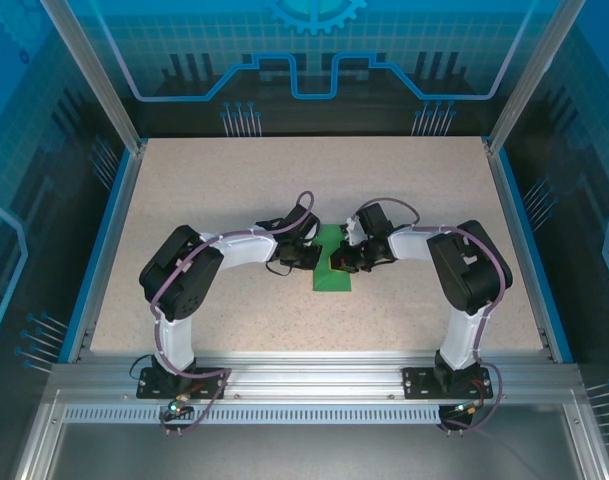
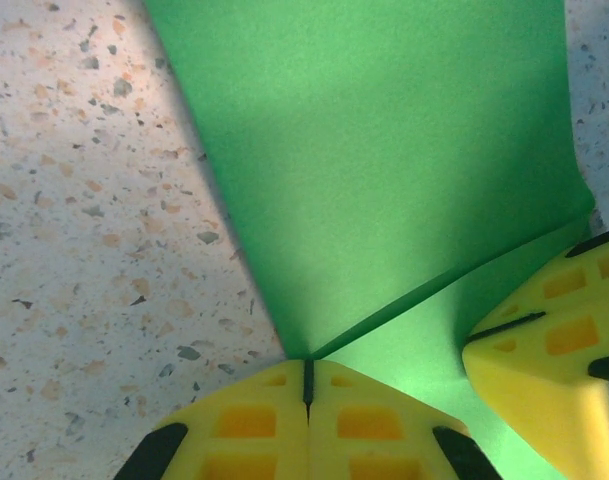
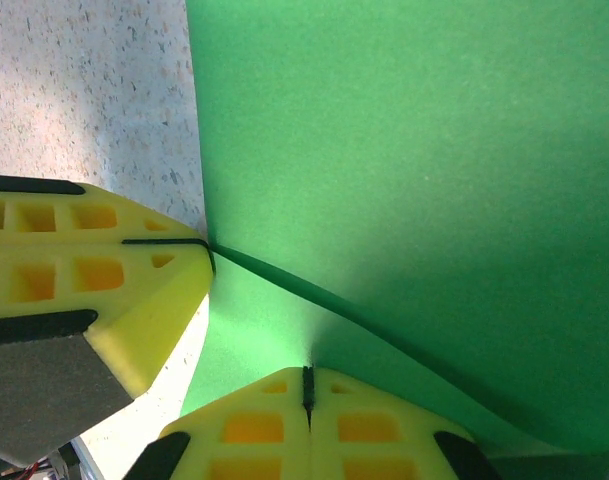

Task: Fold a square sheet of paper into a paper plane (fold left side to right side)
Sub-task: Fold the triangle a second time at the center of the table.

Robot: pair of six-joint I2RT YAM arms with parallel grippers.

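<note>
The square sheet of paper [image 1: 332, 276] is green and lies folded into a narrow shape at the table's middle, under both grippers. My left gripper [image 1: 312, 252] is at its left edge, and its yellow fingertips [image 2: 274, 400] are shut on the corner of a raised flap of the paper [image 2: 384, 150]. My right gripper [image 1: 342, 260] is near the middle of the paper's width. Its jaws [image 3: 307, 372] are shut where the paper [image 3: 414, 130] creases upward. The flap's edge runs from the left gripper [image 3: 209, 245] toward the lower right. The right gripper [image 2: 469, 342] shows close beside the left one.
The speckled beige table [image 1: 234, 190] is bordered by a blue rim and metal posts, with a metal rail along the near edge where the arm bases are bolted. Both arms bend inward toward the middle.
</note>
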